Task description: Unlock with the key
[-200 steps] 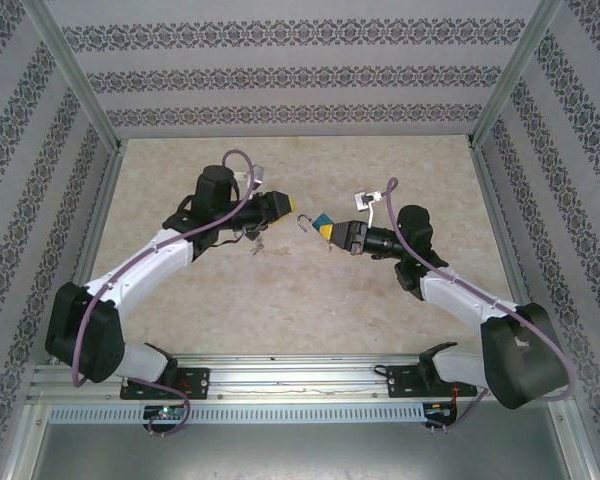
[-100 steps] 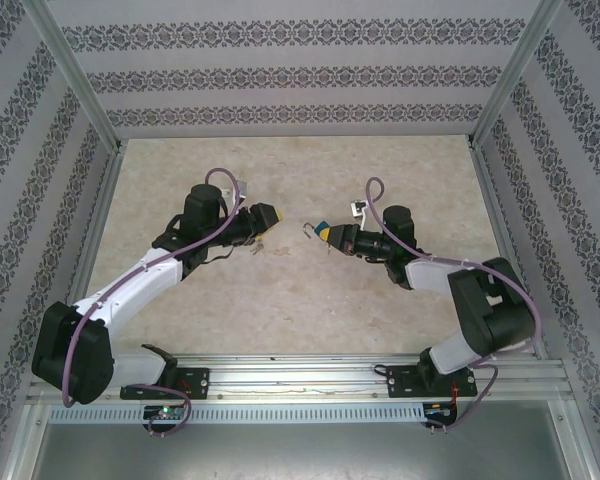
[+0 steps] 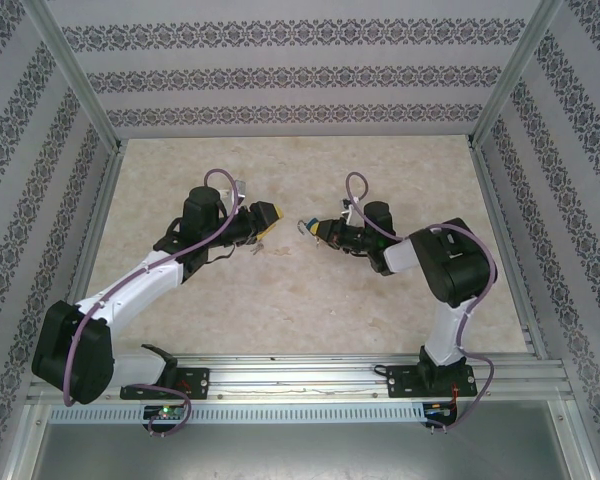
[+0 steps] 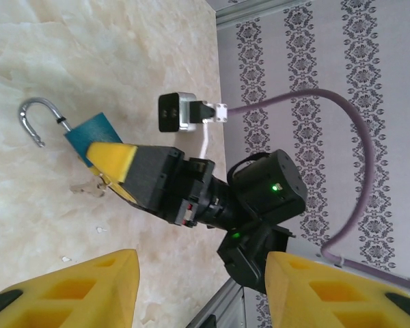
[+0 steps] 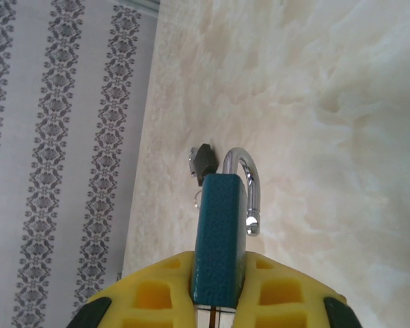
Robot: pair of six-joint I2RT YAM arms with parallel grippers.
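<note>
Padlock first: its teal body is pinched between the pressed-together yellow fingers of the right gripper, which holds it above the marbled worktop, about midway between the two arms in the overhead view. The silver shackle stands sprung. One leg runs down into the body, while the other ends free beside it with its notched tip in the open air. In the left wrist view the same shackle reads as an open hook, clear of the body at one end. By that evidence the lock is already undone, so the main step of the task looks complete.

The key, dark-headed with a thin wire ring, lies beyond the padlock and apart from it. It appears to rest on the worktop, and overhead a small dark piece sits just beside the left gripper, which is probably the key. The keyhole end of the body is buried between the right fingers, so whether anything sits in it cannot be told.

The left gripper's fingers are spread wide with nothing between them, pointing toward the padlock from a short way off.

What is left seems minor: setting the opened padlock down and drawing both arms back, if the task asks for that at all.
</note>
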